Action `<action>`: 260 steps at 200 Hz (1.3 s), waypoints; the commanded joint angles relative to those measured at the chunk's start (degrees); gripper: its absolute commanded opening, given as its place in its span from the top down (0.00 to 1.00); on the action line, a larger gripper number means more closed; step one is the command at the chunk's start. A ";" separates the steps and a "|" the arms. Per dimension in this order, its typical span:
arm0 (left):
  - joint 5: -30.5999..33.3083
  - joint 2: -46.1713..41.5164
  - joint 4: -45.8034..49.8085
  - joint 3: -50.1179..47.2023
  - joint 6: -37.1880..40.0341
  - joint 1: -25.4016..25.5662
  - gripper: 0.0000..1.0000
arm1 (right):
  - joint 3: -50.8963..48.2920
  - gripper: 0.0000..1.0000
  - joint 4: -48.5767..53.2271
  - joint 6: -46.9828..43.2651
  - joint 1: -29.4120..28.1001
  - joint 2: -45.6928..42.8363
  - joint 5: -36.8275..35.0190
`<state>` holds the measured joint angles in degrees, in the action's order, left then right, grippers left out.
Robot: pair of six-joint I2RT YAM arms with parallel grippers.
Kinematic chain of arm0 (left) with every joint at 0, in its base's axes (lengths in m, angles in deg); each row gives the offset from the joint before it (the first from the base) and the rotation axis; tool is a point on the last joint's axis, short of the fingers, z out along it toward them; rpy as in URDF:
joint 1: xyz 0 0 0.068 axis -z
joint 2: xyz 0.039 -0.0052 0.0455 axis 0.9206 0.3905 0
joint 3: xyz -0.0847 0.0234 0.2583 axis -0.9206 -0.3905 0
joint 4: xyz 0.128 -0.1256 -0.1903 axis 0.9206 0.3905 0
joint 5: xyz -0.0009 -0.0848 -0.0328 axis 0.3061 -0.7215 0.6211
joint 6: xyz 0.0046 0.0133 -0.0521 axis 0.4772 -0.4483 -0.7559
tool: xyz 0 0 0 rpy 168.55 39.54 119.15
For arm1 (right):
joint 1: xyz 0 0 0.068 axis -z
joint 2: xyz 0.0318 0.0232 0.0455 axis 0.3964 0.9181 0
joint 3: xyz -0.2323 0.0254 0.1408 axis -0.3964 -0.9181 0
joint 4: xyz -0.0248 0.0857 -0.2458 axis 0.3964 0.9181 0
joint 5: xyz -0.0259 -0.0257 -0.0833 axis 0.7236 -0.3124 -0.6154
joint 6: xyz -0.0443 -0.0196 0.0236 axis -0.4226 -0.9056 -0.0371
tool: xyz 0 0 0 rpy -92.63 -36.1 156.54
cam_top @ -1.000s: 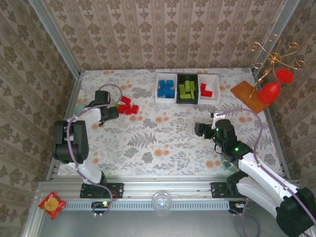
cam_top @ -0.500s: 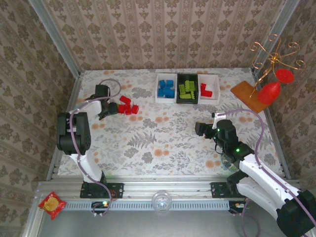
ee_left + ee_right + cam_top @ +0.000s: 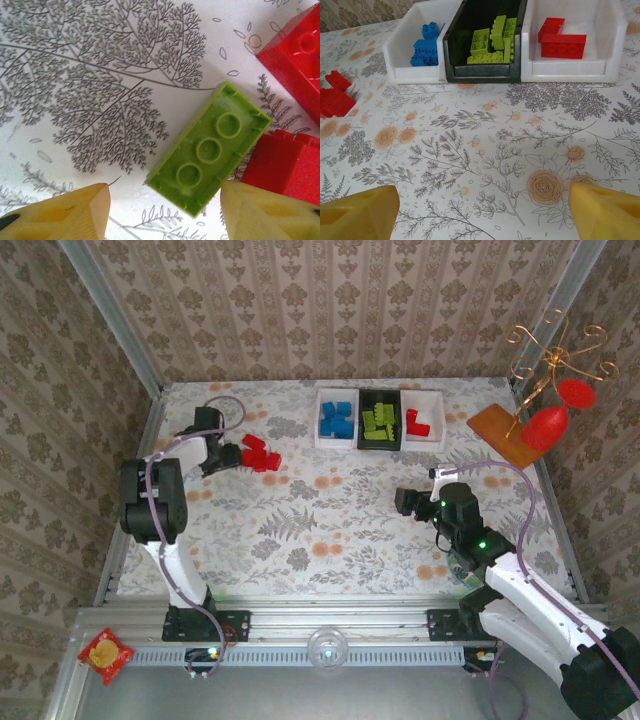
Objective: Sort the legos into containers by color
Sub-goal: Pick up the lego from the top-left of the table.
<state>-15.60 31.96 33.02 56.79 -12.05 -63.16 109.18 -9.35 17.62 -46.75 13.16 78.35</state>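
Observation:
A lime green lego (image 3: 210,150) lies flat on the flowered table, its near corner between my left gripper's (image 3: 165,196) open yellow fingers. Red legos (image 3: 292,125) sit close on its right. From above, the left gripper (image 3: 229,455) sits just left of the red lego pile (image 3: 260,453). Three containers stand in a row at the back: a white one (image 3: 322,437) with blue legos (image 3: 425,45), a black one (image 3: 380,446) with green legos (image 3: 492,42), and a white one (image 3: 427,400) with red legos (image 3: 560,40). My right gripper (image 3: 408,502) hovers open over bare table (image 3: 482,200).
An orange board (image 3: 500,430) with a gold wire stand and red ornaments (image 3: 547,427) stands at the back right. Patterned walls close the table at the back and sides. Open tablecloth lies between the two arms.
The left gripper has moved toward the back, closer to the red pile, and its jaws have widened a little. The right arm has stayed still.

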 commanded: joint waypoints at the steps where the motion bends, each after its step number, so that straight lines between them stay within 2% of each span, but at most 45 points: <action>1: -0.88 1.52 1.80 1.45 -0.76 0.78 0.38 | -0.82 0.11 0.77 0.32 0.16 -1.00 0.08; 96: -2.83 5.45 2.26 5.39 -0.35 1.59 0.34 | -0.82 0.11 0.64 0.27 0.19 -0.73 0.08; 150: -6.17 9.26 2.63 9.39 0.34 1.63 0.37 | -0.82 0.11 0.68 0.11 0.19 -0.65 -0.10; 205: -6.52 12.24 4.12 12.85 -0.29 1.16 0.42 | -0.91 0.11 0.58 0.20 0.19 -0.56 -0.19; 260: -1.40 11.02 5.18 14.15 -1.19 0.65 0.30 | -0.91 0.11 0.25 0.23 0.24 -0.21 -0.10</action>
<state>-17.91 40.92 40.36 68.95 -12.92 -62.30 109.18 -9.33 17.62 -46.75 13.09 78.35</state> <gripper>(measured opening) 0.682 0.892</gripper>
